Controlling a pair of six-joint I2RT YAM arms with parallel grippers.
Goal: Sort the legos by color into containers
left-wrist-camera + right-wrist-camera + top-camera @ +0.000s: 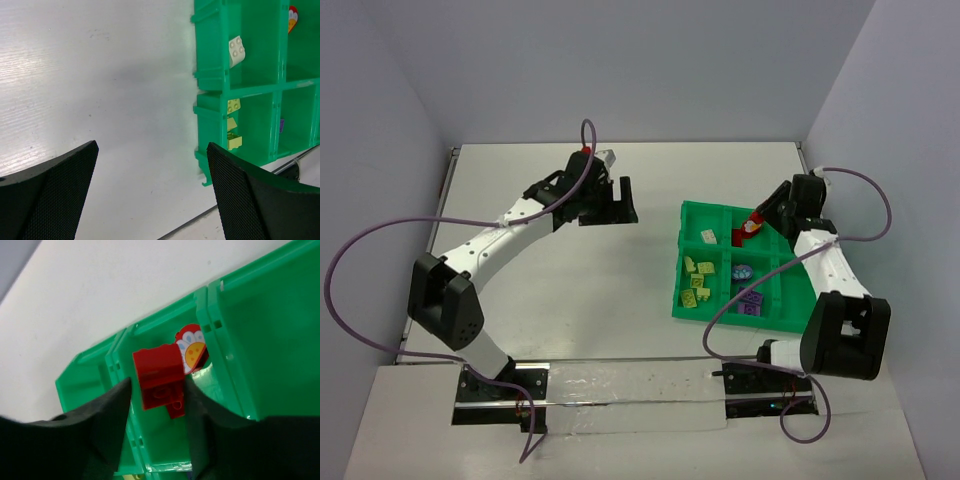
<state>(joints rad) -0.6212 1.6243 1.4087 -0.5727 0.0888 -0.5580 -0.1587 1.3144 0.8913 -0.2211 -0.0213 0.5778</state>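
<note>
Red plastic fills the gap of the right pincer (159, 401): its two black fingers are clamped on a red brick (158, 376), gripping it by the sides while another red brick lies beneath. The brick is in the air above the green tray (202, 310), and directly under the pincer is a back compartment where a printed red piece (193, 347) already lies, so the drop looks close. The main risk, as I judge it, is a poor release. The left-hand finger sits over or very near the dividing wall on that side, so a brick let go from here could clip the wall, tumble and land in the neighbouring compartment. It could also land on the printed piece just beyond the fingertips and bounce. If the pincer goes lower first, a finger may catch the rim or a divider and shove the whole tray, disturbing the yellow-green bricks (695, 285) and purple bricks (750, 300) in the compartments nearer the arm's base. Whether the brick sits square in the grip is hard to tell; if it is tilted, it may twist as the fingers part. The left pincer (151, 147) hangs with its fingers wide apart and nothing between them, over bare table (100, 75), with the tray off to its right. It poses little danger where it is, though a sideways swing towards the tray could knock its near wall.
</note>
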